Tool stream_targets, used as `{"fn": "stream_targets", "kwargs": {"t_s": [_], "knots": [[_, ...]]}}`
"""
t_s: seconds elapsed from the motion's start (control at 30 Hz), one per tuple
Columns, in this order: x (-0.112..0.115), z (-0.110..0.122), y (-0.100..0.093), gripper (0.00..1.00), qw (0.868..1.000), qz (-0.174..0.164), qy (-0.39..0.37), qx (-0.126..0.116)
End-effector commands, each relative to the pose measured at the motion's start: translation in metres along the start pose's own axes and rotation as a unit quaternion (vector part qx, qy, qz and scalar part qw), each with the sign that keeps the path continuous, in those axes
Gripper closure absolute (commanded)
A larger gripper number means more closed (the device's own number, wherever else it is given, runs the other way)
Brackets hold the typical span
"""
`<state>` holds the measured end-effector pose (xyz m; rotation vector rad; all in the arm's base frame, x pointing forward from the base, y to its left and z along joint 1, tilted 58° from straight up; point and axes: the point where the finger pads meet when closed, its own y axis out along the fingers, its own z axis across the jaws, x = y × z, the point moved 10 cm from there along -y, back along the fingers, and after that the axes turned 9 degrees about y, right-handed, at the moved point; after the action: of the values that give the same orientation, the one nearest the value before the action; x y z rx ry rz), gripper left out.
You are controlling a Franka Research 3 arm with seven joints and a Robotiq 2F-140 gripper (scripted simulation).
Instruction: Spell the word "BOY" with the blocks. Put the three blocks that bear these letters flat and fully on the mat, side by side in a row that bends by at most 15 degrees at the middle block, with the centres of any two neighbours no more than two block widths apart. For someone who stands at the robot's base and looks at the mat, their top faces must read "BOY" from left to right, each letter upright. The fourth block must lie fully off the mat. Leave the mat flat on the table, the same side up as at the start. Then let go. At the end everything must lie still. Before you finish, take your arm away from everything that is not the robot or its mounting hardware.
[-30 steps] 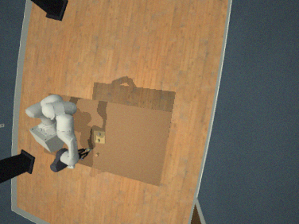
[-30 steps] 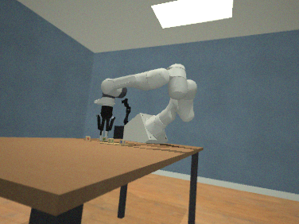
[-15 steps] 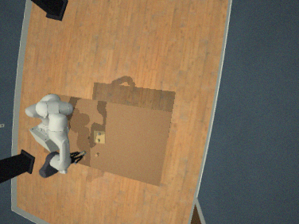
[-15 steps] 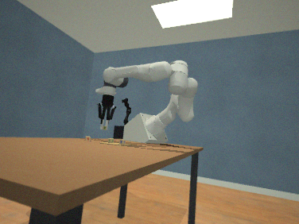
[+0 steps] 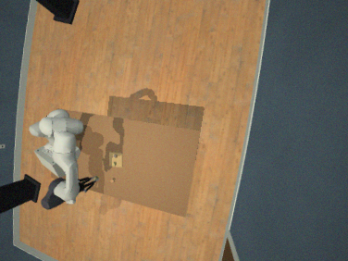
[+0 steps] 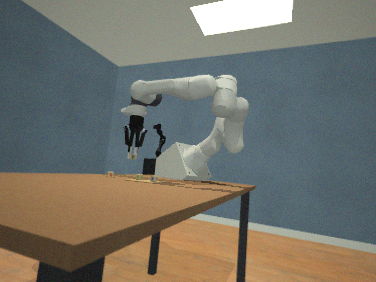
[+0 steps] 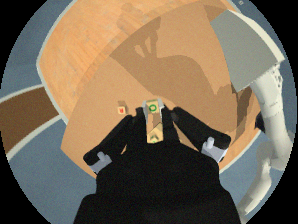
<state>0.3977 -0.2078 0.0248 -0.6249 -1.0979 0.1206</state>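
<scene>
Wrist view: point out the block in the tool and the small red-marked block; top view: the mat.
held block point(image 7: 152, 121), wrist view, its tan side
red-marked block point(image 7: 121, 110), wrist view, top face
mat point(image 5: 157, 171), top view, bare middle
</scene>
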Motion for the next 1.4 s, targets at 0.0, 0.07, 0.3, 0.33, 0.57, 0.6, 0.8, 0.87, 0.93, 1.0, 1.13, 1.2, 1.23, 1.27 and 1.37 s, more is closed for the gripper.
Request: {"fn": "stream_targets", "kwargs": {"t_s": [0.0,0.07,0.3,0.33,0.57,0.6,0.8,0.87,0.93,1.0,1.13,1.2,1.23,1.27,1.37], "knots": [[0.009,0.000,-0.001,0.87,1.000,-0.001,-0.007,0.002],[0.044,0.000,-0.003,0.87,0.999,-0.001,-0.054,0.001],[0.129,0.012,-0.006,0.87,0.986,-0.002,-0.169,0.000],[0.139,0.015,-0.006,0.87,0.983,-0.002,-0.184,0.001],[0.194,0.032,-0.005,0.87,0.965,-0.001,-0.263,0.002],[0.195,0.033,-0.005,0.87,0.964,-0.001,-0.264,0.002],[0.195,0.033,-0.005,0.87,0.964,-0.001,-0.264,0.002],[0.195,0.033,-0.005,0.87,0.964,-0.001,-0.264,0.002],[0.195,0.033,-0.005,0.87,0.964,-0.001,-0.264,0.002],[0.195,0.033,-0.005,0.87,0.964,-0.001,-0.264,0.002],[0.195,0.033,-0.003,0.87,0.964,-0.001,-0.264,0.002],[0.195,0.033,-0.001,0.87,0.964,-0.001,-0.264,0.002],[0.195,0.033,0.001,0.87,0.964,-0.001,-0.264,0.002],[0.195,0.033,0.004,0.87,0.964,-0.001,-0.264,0.002],[0.195,0.033,0.014,0.87,0.964,-0.001,-0.264,0.002]]}}
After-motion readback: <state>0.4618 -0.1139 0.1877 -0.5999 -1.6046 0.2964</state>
